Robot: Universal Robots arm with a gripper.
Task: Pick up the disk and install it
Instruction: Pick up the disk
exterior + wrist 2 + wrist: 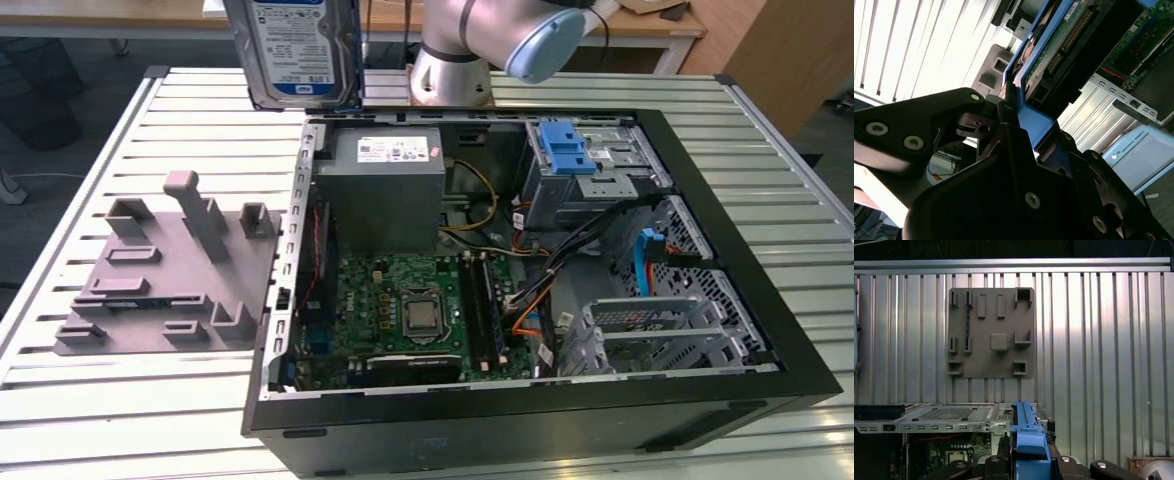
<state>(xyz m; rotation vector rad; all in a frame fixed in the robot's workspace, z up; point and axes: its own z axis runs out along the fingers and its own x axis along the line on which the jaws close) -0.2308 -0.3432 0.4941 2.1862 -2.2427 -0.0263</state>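
Slatted table (80,400) lies well below gripper (1026,459), pinching the disk (294,45) by blue rail (1025,432): prob. stiff, heavy-ish, breaks easy.

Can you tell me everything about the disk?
The disk is a flat silver metal box with a white-and-blue label and blue plastic rails. It hangs upright in the air above the slatted table, beyond the open computer case. The gripper clamps its blue rail, and the second wrist view shows its green circuit board.
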